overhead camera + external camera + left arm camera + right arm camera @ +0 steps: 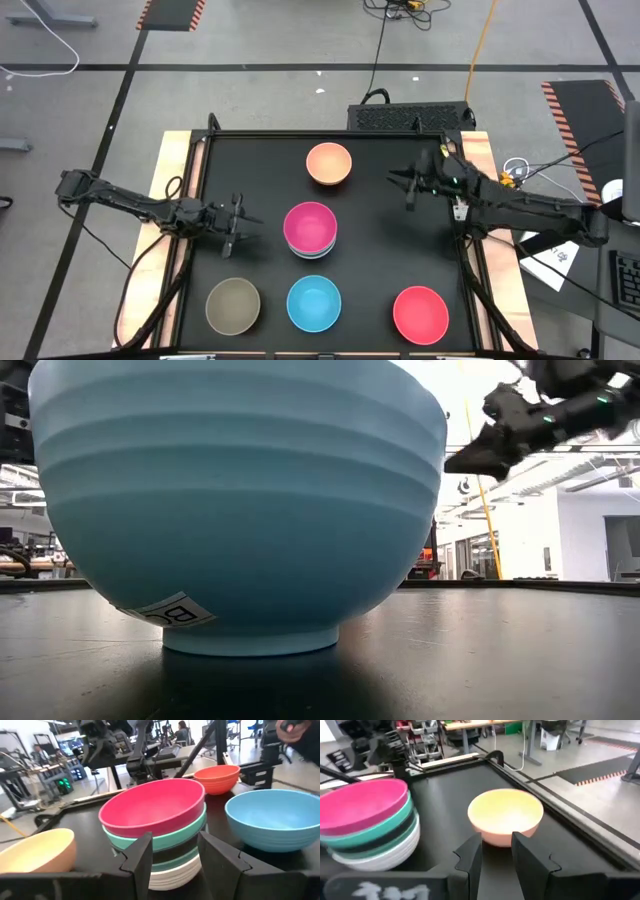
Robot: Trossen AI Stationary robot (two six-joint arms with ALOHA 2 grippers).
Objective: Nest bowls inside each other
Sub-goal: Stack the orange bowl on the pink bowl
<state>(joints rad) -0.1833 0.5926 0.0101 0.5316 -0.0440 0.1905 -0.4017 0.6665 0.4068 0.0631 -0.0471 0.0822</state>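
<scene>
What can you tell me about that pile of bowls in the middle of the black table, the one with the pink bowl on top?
The stack of bowls stands upright near the middle of the black table. A magenta bowl sits on top, empty and glossy, plastic-looking. Under it show the rims of a teal bowl, a dark one and a white bowl at the bottom, all nested closely. Nothing touches the stack; the other bowls stand apart from it.

Round peach-orange plastic bowl just past two dark fingers held apart, pink-topped bowl stack beside
</scene>
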